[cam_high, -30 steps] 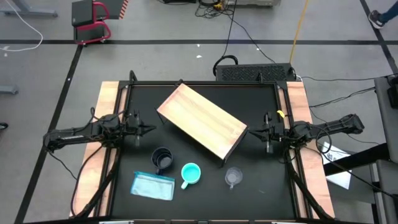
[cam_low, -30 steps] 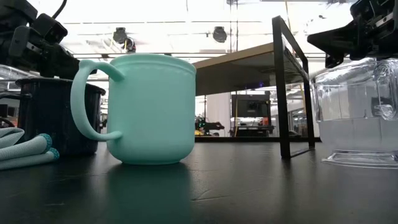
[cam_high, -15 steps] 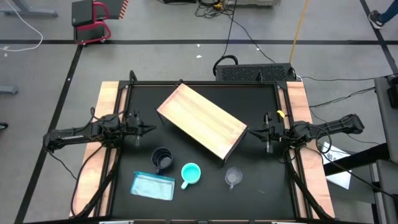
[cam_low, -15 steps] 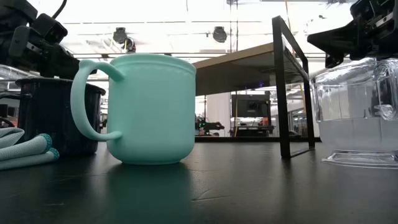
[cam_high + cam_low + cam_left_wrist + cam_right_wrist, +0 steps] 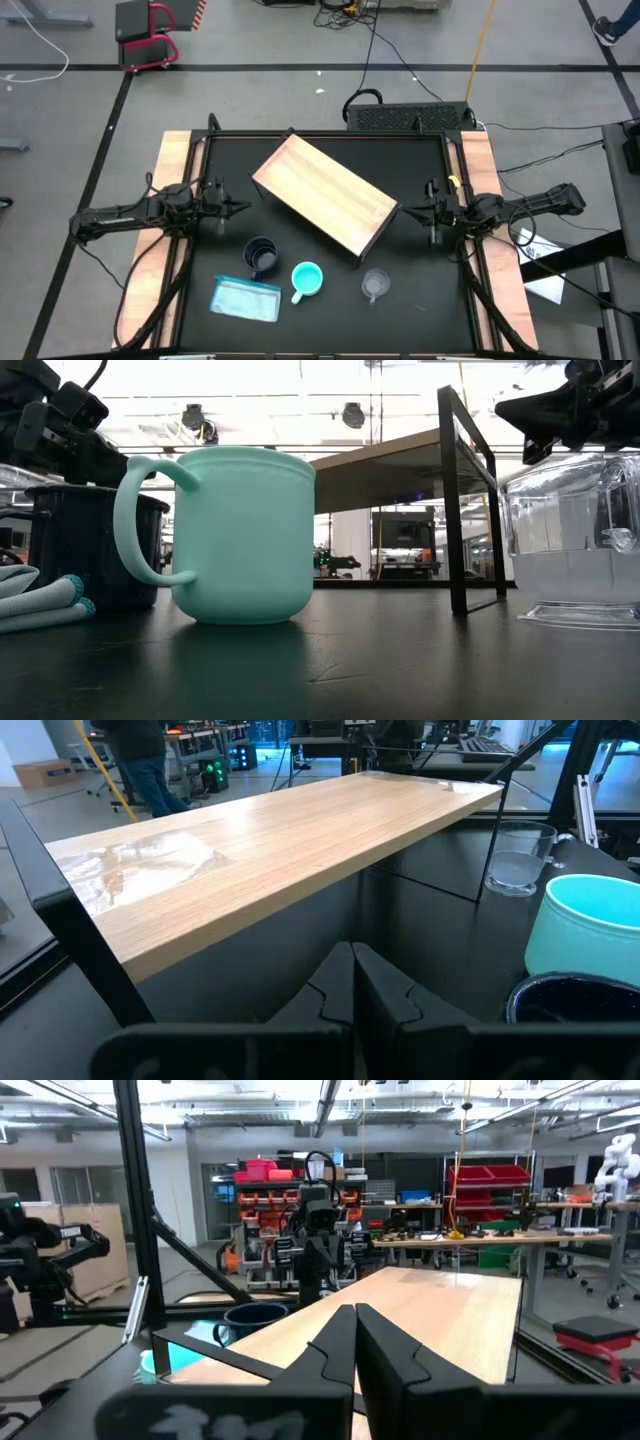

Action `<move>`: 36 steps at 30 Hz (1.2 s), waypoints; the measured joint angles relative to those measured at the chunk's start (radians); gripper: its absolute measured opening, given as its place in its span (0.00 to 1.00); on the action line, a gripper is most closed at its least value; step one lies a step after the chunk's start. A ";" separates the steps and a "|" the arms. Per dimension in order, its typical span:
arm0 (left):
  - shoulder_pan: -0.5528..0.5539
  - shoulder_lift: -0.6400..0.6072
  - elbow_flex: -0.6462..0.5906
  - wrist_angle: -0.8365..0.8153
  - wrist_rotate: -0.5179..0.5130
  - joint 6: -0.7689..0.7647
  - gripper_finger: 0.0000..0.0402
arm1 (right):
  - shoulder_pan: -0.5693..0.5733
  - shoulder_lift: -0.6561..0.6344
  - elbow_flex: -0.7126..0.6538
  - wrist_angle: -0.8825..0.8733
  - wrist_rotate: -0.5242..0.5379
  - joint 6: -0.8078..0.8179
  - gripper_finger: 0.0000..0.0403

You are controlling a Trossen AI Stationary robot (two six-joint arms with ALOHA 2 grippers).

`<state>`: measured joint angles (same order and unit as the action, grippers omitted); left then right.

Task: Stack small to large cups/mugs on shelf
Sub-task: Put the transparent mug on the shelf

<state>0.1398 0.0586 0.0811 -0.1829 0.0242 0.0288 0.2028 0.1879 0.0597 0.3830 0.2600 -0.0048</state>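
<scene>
The light-wood shelf (image 5: 325, 195) stands slantwise on its dark side panels at the table's middle. Near the front edge stand the dark navy mug (image 5: 261, 254), the turquoise mug (image 5: 306, 279) and the small clear cup (image 5: 376, 285), each upright on its base. My left gripper (image 5: 240, 207) is shut and empty at the table's left side, pointing at the shelf (image 5: 270, 850). My right gripper (image 5: 405, 211) is shut and empty at the right side, just off the shelf's right end (image 5: 440, 1320).
A folded light-blue cloth (image 5: 246, 298) lies at the front left beside the dark mug. A black frame (image 5: 210, 135) borders the tabletop. Bare black tabletop lies between each gripper and the row of cups.
My right gripper has risen slightly. The cups, the shelf and my left gripper have kept still.
</scene>
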 joint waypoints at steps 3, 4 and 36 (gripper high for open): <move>0.000 0.000 0.000 0.000 0.000 0.000 0.01 | 0.000 0.000 0.000 0.010 -0.023 -0.034 0.00; 0.000 0.000 0.000 0.000 0.000 0.000 0.01 | 0.000 0.000 0.001 0.009 -0.055 -0.044 0.00; 0.000 0.000 0.000 0.000 0.000 0.000 0.01 | 0.212 0.525 0.735 -0.911 -0.227 -0.171 0.00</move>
<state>0.1396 0.0587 0.0814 -0.1825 0.0242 0.0288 0.4143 0.7126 0.7947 -0.5279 0.0334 -0.1762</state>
